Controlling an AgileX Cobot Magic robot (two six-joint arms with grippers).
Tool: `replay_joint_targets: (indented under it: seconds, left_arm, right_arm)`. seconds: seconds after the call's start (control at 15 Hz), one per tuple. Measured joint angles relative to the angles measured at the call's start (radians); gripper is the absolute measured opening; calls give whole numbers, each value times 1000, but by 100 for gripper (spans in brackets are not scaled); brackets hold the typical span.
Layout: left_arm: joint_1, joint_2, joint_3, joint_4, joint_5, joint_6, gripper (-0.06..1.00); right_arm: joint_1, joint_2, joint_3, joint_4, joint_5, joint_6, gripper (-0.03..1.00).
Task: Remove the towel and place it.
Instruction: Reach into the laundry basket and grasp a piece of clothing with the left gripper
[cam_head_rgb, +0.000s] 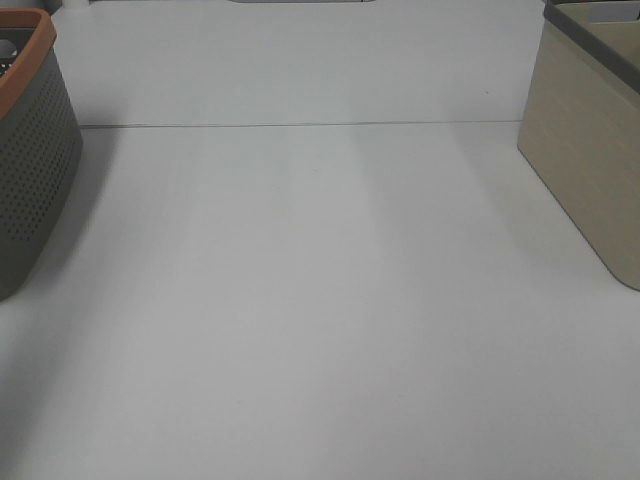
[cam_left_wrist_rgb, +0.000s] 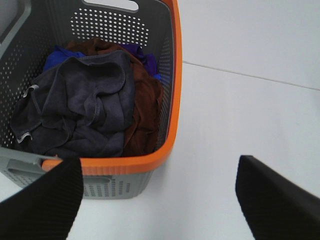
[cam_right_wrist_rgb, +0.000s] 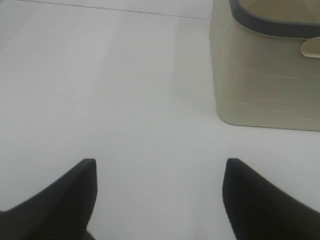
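The towel (cam_left_wrist_rgb: 75, 105) was dark, soft and crumpled, so its long axis could not be told. It lay on top in the orange-rimmed basket (cam_left_wrist_rgb: 175, 75), over a brown cloth (cam_left_wrist_rgb: 147, 110) and a blue cloth (cam_left_wrist_rgb: 57, 53). The left hand (cam_left_wrist_rgb: 160, 196) and the right hand (cam_right_wrist_rgb: 160, 192) had their fingers spread wide and held nothing.

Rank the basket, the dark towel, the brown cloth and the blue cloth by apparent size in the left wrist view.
1. basket
2. dark towel
3. brown cloth, partly buried under the towel
4. blue cloth, mostly hidden, so its real size is unsure
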Motion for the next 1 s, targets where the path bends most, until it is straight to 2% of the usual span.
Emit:
replay_joint_targets:
  seconds: [0.2, 0.27, 0.33, 0.47, 0.67, 0.8, 1.0]
  left_arm:
    - [0, 151, -72, 34, -63, -66, 77]
    - [0, 195, -79, 37, -114, -105, 77]
    - [0, 274, -81, 40, -234, -241, 77]
    - [0, 326, -81, 83, -357, -451, 76]
    - [72, 392, -81, 183, -442, -773, 76]
    - [166, 441, -81, 196, -454, -915, 76]
    - [235, 506, -81, 198, -507, -1012, 76]
  right_arm:
    - [0, 0, 0, 0, 0, 0, 70]
    - [0, 0, 0, 0, 0, 0, 70]
    - [0, 0, 0, 0, 0, 0, 70]
    - [0, 0, 0, 0, 0, 0, 70]
    - [0, 0, 0, 0, 0, 0, 70]
    - [0, 0, 0, 0, 0, 0, 70]
    - [0, 0, 0, 0, 0, 0, 70]
